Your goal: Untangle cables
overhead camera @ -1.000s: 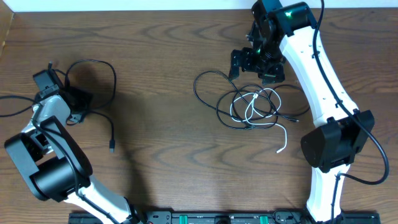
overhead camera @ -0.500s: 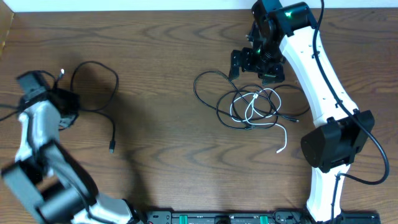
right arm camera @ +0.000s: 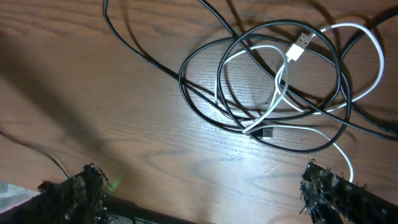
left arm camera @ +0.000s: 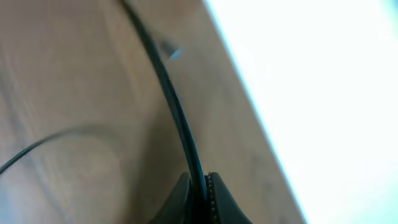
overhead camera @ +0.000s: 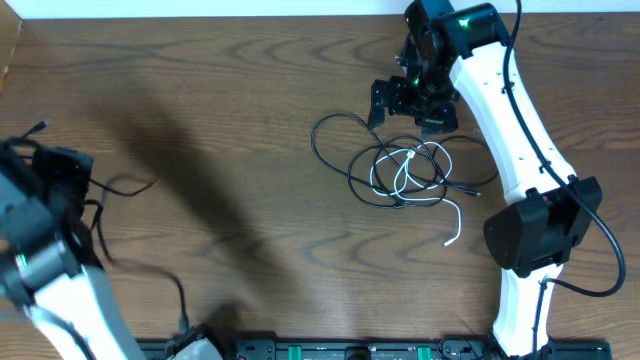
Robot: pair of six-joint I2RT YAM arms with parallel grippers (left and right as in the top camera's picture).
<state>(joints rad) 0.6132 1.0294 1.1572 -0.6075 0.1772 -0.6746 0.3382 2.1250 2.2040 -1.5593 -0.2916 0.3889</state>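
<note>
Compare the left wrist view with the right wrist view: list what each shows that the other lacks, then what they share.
Left wrist only: the left gripper pinched shut on a single black cable, which runs across the wooden table near its edge, with a bright white area beyond. The view is blurred.
Right wrist only: the right gripper, open and empty, above the tangle of black and white cables, including a white USB plug.
Both: the wooden table and black cabling.
</note>
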